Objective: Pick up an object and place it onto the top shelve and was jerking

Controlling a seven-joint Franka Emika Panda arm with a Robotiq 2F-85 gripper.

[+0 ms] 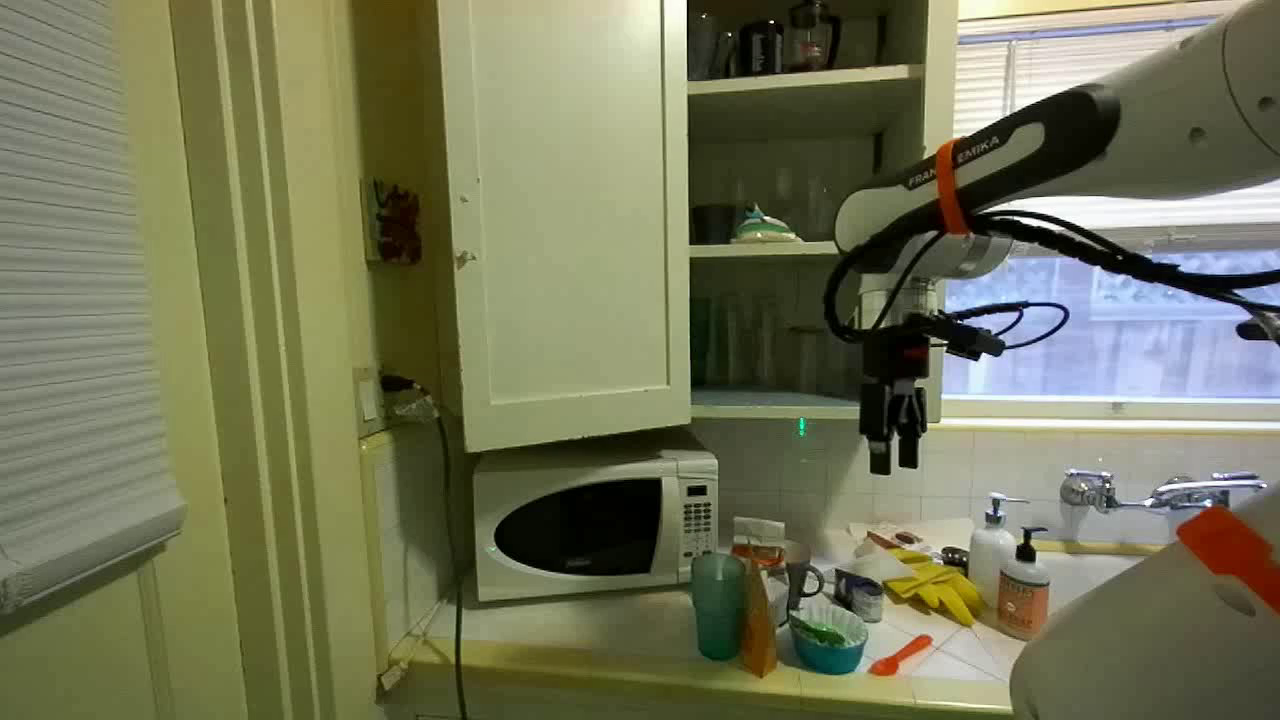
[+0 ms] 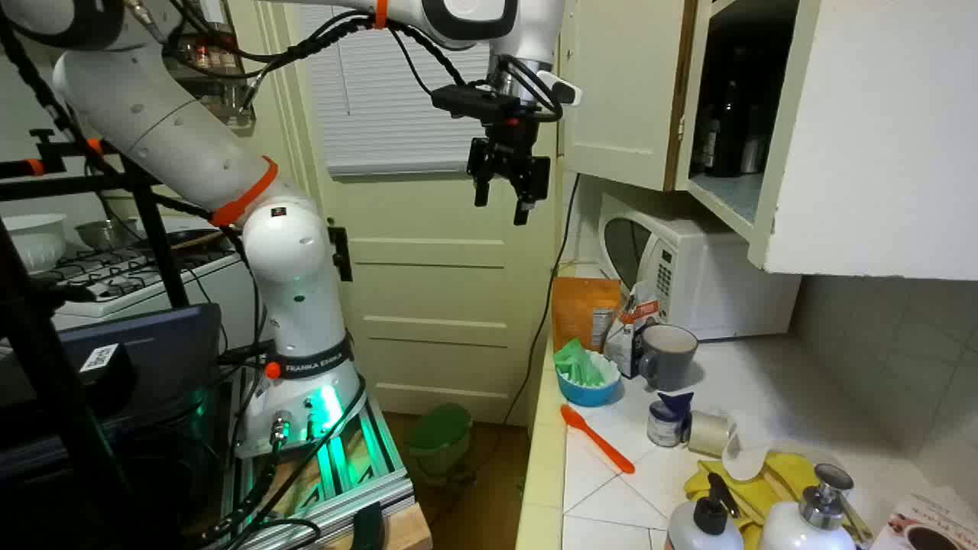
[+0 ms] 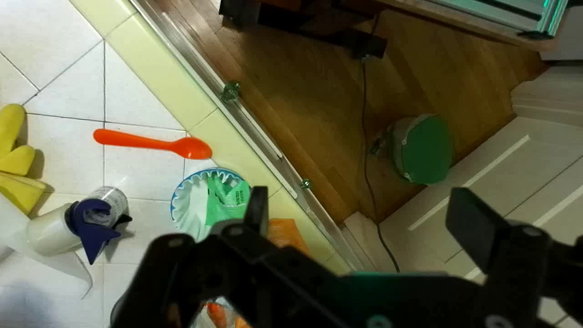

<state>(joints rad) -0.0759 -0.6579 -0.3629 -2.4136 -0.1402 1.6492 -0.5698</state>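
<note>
In an exterior view, the gripper [image 2: 501,213] hangs at the upper centre of the frame, jaws spread wide. The blue bowl [image 2: 587,395] sits on the counter [image 2: 603,508], lower and right of centre, an orange spoon [image 2: 597,439] just beside it.

To my left, a white microwave [image 1: 597,523] sits on the tiled counter [image 1: 570,632]. Nearer me and to its right, a teal tumbler [image 1: 718,607] stands upright just beside an orange pouch [image 1: 760,632], with a gray mug [image 2: 676,363] farther back. An orange spoon [image 1: 903,655] lies near the front edge; to the right, yellow gloves [image 1: 932,585] lie close to a white pump bottle [image 1: 990,555] and, nearer, a soap bottle with a coral label [image 1: 1023,602]. A chrome faucet [image 1: 1188,491] shows at the far right.
</note>
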